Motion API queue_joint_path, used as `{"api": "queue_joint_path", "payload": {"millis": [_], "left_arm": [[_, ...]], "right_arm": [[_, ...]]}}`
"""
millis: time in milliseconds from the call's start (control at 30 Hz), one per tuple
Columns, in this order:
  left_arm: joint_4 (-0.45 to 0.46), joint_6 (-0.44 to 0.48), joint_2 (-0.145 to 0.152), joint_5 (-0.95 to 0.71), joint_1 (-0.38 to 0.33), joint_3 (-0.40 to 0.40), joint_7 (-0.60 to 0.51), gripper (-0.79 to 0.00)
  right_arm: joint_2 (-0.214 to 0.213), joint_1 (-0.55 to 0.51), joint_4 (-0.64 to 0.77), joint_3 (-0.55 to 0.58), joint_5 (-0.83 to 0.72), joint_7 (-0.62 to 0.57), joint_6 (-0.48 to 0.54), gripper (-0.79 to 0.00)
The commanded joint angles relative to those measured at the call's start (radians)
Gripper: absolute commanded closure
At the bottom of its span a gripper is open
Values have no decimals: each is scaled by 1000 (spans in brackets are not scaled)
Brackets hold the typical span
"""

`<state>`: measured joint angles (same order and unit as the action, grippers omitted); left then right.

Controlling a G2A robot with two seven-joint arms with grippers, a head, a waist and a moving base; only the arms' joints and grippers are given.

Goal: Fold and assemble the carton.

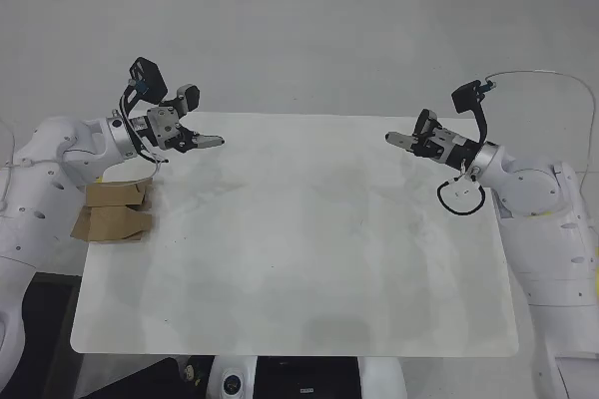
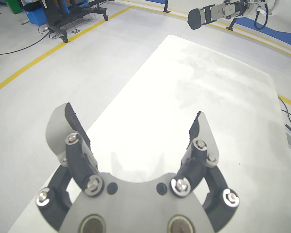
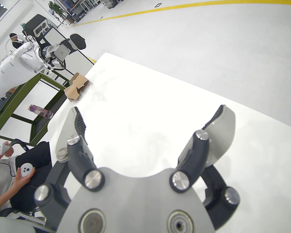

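White table [image 1: 299, 259] on a pale workshop floor is my working surface, and no folding is happening on it yet. My left gripper [image 2: 133, 120] hangs over the far left corner with its jaws spread wide and nothing between them. My right gripper [image 3: 148, 115] hangs over the far right side, also spread and holding nothing, and the two point toward each other across the table.

The carton [image 1: 115, 209] lies flat, brown and not assembled, at the left edge of the table just beside my left arm. It seems to me that one part reaches over the edge.

I judge the task is at its very beginning, and the step in hand is to fetch the carton. The next move calls for bringing the left gripper back and down to that edge. It should then pinch the overhanging part and draw the board to the middle, where both arms can work.
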<state>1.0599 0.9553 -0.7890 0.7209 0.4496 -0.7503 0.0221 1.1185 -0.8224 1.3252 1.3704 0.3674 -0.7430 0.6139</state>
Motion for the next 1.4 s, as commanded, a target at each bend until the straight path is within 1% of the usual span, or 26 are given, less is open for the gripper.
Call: {"api": "queue_joint_path", "payload": {"millis": [0,433,533,600,700,767,800,900,1033,1133,1200,1367], "left_arm": [[0,0,0,0,0,0,0,-784],[0,0,0,0,0,0,0,-785],[-2,-28,3,-49,20,-26,8,-785],[-18,-15,6,-138,38,-46,-5,-785],[-43,1,14,-289,41,-69,-113,-785],[-57,30,19,-447,53,-79,-191,-785],[-64,30,23,-517,53,-83,-244,-785],[-79,18,37,-714,56,-99,-402,-785],[-102,-29,57,-926,59,-135,-573,-785],[-128,-64,71,-1034,67,-169,-658,-785],[-150,-83,79,-1083,71,-194,-696,-785],[-203,-111,94,-1172,96,-251,-728,-785]], "right_arm": [[0,0,0,0,0,0,0,-785],[0,0,0,0,0,0,0,-785],[0,0,0,0,0,0,0,-785],[0,0,0,0,0,0,0,-785],[0,0,0,0,0,0,0,-785],[0,0,0,0,0,0,0,-785],[0,0,0,0,0,0,0,-785],[0,0,0,0,0,0,0,-785],[0,0,0,0,0,0,0,-785],[0,0,0,0,0,0,0,-785],[0,0,0,0,0,0,0,-785],[0,0,0,0,0,0,0,-785]]}}
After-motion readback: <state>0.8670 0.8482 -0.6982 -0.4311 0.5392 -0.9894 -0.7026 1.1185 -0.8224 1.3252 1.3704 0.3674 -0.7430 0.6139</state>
